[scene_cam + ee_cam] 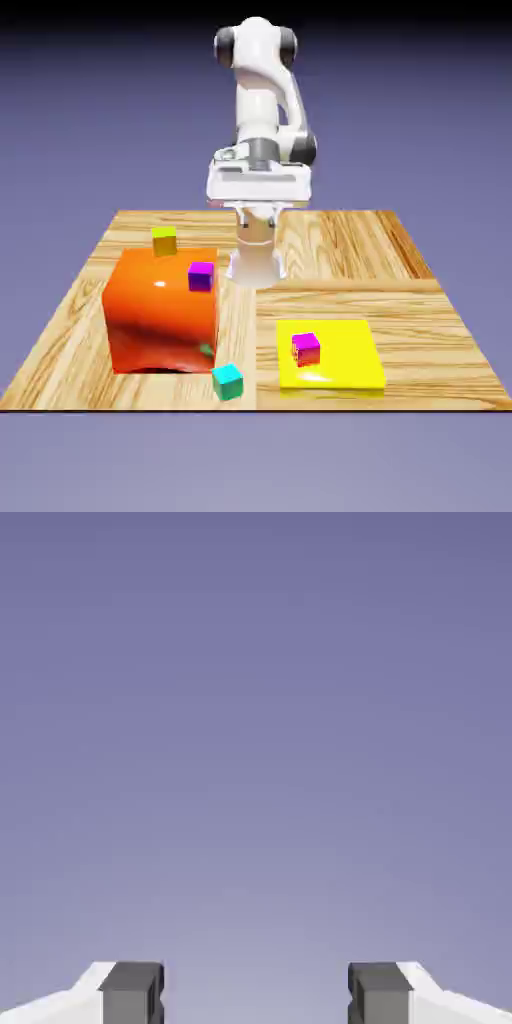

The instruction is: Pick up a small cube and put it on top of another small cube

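Note:
Several small cubes show in the exterior view. A purple cube (201, 276) rests on top of a big orange block (160, 315), near its right edge. A yellow cube (164, 241) sits at that block's far edge. A teal cube (228, 381) lies on the table by the block's near right corner. A magenta cube (306, 348) stands on a flat yellow slab (345, 368). My gripper (258, 206) hangs high over the table's far middle, well away from every cube. In the hand view its grey fingertips (132, 992) stand wide apart, open, with only backdrop between them (256, 997).
The wooden table (400, 300) ends just in front of the teal cube and the yellow slab. The orange block is the tallest obstacle, at the exterior view's left. The arm's white base (256, 265) stands beside the block's far right corner.

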